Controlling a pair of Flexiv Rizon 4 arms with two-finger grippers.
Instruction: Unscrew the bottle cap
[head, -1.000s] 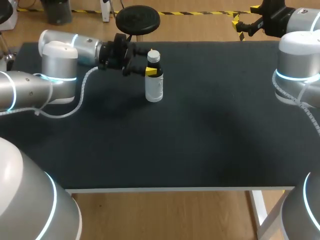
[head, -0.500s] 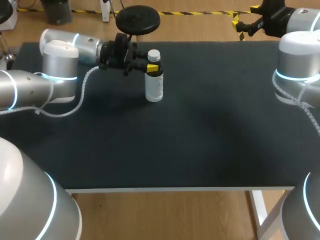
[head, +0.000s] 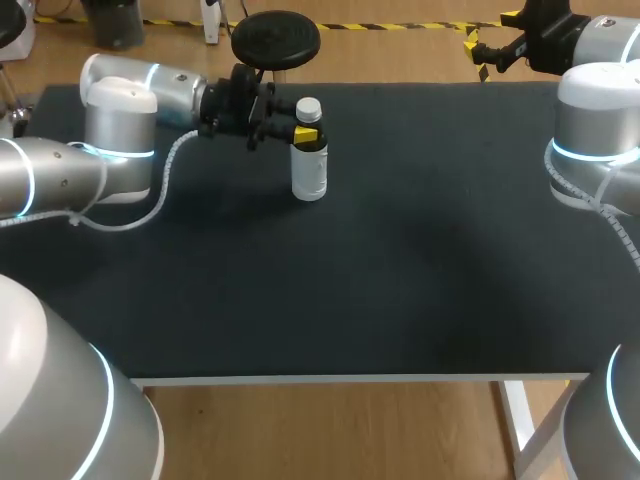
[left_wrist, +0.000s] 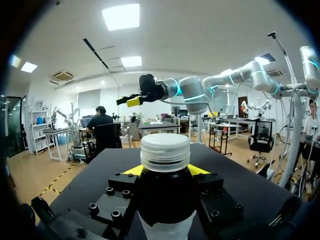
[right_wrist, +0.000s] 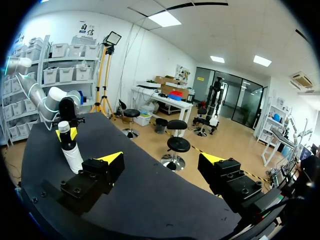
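A small bottle (head: 309, 175) with a white label, a dark upper part and a white ribbed cap (head: 308, 107) stands upright at the table's far left of centre. My left gripper (head: 306, 133) comes in level from the left and is shut on the bottle's dark shoulder, just under the cap. In the left wrist view the cap (left_wrist: 165, 152) rises between the yellow fingertips (left_wrist: 131, 170), which press on the bottle (left_wrist: 165, 200) from both sides. My right gripper (head: 483, 52) hangs open beyond the far right corner. From the right wrist the bottle (right_wrist: 71, 152) shows off to the left of that gripper (right_wrist: 162, 162).
The black table (head: 400, 260) carries nothing but the bottle. My left arm's white cable (head: 160, 190) loops over the table's left side.
The left gripper's fingers have moved in around the bottle's upper part and shut on it. The bottle stays where it was, and the right arm has not moved.
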